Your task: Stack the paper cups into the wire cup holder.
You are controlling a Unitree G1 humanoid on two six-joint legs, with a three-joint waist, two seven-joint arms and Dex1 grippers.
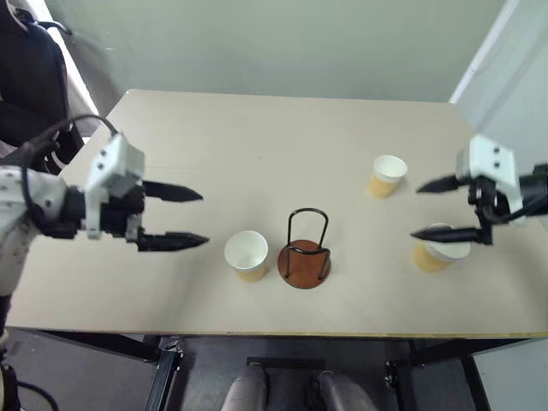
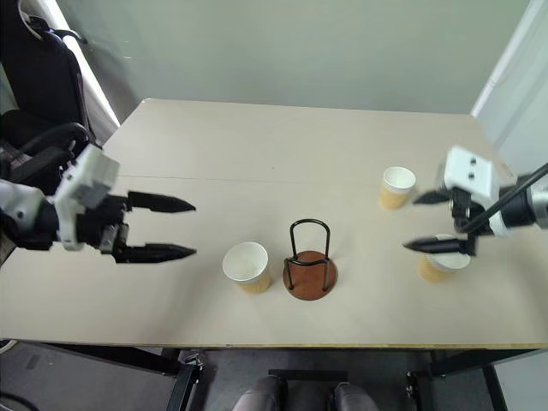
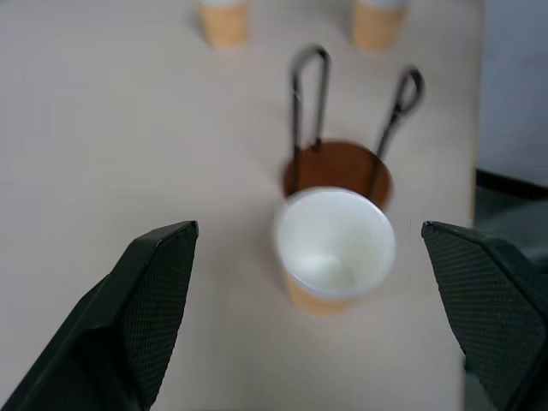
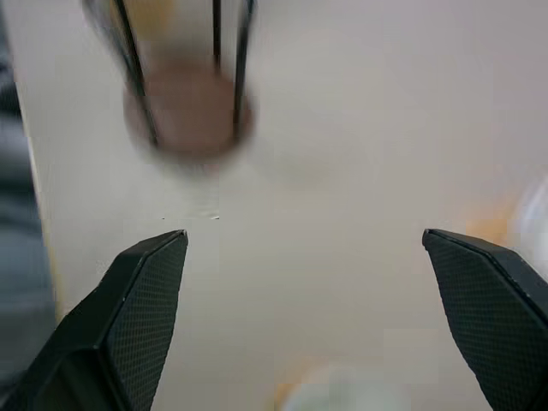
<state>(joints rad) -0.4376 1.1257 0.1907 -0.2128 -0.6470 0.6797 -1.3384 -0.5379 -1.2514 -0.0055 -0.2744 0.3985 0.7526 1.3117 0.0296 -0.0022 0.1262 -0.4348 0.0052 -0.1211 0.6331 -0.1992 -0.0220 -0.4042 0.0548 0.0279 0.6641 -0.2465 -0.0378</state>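
While the beige table (image 1: 257,137) spreads under both arms, the left gripper (image 1: 175,217) hangs above its left side with its two black fingers spread apart, holding nothing, tips aimed toward the middle. Across from it, the right gripper (image 1: 443,208) hovers over the right side, fingers likewise apart and empty, tips pointing inward.

Near the front centre stands the wire cup holder (image 1: 305,248), its reddish-brown disc carrying upright black loops with no cup inside. From the left gripper it lies at about four o'clock, beyond the nearest cup.

Just beside the holder at its nine o'clock sits an upright paper cup (image 1: 247,254), close to but apart from the left fingertips. A second cup (image 1: 435,250) stands directly under the right gripper's lower finger, at its six o'clock. The third cup (image 1: 387,175) stands at the right gripper's ten o'clock, well apart from the holder.
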